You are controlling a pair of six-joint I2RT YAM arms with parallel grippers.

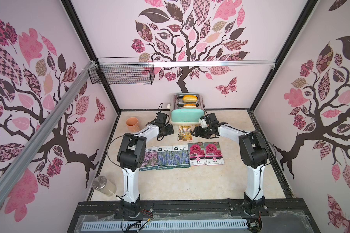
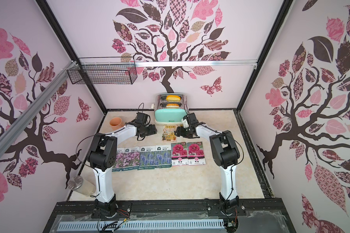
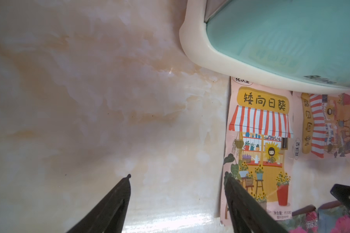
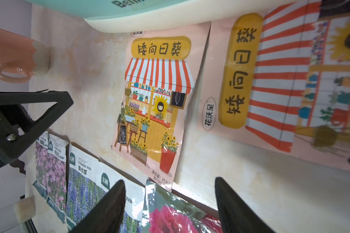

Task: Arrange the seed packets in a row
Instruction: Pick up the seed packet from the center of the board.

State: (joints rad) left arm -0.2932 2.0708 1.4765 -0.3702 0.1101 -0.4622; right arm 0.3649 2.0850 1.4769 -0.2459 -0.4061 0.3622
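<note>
**Table** (image 1: 190, 181), marble-patterned, with the mint **toaster** (image 1: 185, 118) standing at its far edge.

**Row.** Nearer than the centre, six seed packets lie flat in a left-to-right line, with edges touching or slightly overlapped:
- two pink-purple packets (image 2: 127, 159)
- two lavender packets (image 1: 166, 158)
- two magenta packets (image 1: 197, 153)

**Outside the row.** Two shopfront packets lie between the row and the toaster.
- The upright shopfront packet (image 1: 184, 132) has its far end meeting the toaster's base.
- The sideways shopfront packet (image 4: 271, 80) lies just to its right, largely under the right arm in both top views.

**Grippers.** The left gripper (image 3: 179, 178) hovers just left of the upright packet and the right gripper (image 4: 168, 180) just right of it. Both stand wide open and empty.

**Likely hazards:**
- The thin glossy film lies flat on a slick top and offers no raised edge, so closing fingers may skid over it or crumple it.
- The two shopfront packets lie edge to edge and may drag together.
- A low pass by the right gripper may shunt the magenta pair out of line.
- Both grippers converge on one spot and may collide.
</note>
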